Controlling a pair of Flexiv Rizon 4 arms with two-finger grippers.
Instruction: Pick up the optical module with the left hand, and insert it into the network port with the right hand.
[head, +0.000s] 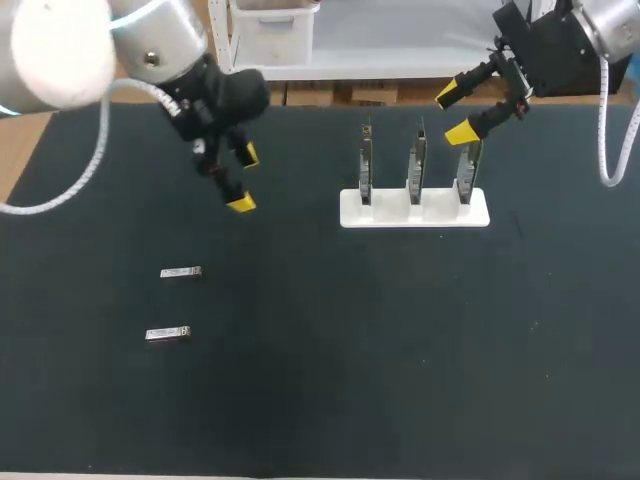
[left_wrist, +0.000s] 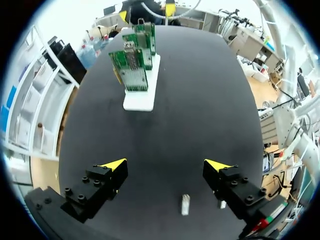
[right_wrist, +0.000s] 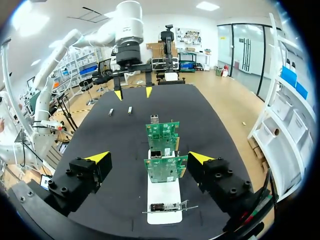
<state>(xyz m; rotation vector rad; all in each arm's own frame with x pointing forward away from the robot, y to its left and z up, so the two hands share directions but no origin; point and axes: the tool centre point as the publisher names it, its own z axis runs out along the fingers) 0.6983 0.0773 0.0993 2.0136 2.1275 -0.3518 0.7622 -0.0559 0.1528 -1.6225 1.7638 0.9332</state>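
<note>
Closest to the head camera: left arm (head: 150, 45), coming in from its own side. left gripper (head: 244, 179) hangs above the black mat (head: 400, 350), fingers spread wide, nothing in them.

Two optical modules lie flat on the mat, on the near side of the left gripper: far module (head: 181, 272) and near module (head: 168, 334). They are roughly parallel, apart from each other, and neither is touched. Left wrist view: one module lies on the mat under the gap between the fingers, clear of both. The other is mostly hidden behind one finger.

white stand (head: 414, 212) sits toward the far side of the mat, right of centre, well apart from the modules. Three network cards stand upright in it in a row: left card (head: 366, 165), middle card (head: 416, 165), right card (head: 467, 172). Boards are green; the card nearest the left wrist camera shows a metal port cage (left_wrist: 131, 56).

right arm (head: 590, 30) comes in from the far right corner. right gripper (head: 454, 113) hovers above the stand's right end, near the right card, fingers wide apart, empty, touching nothing. Right wrist view: the cards line up ahead of the gripper, in line with the gap between its fingers. The nearest is seen edge-on, almost under the gripper. Beyond the cards, the same view shows the left gripper above the two modules.
</note>
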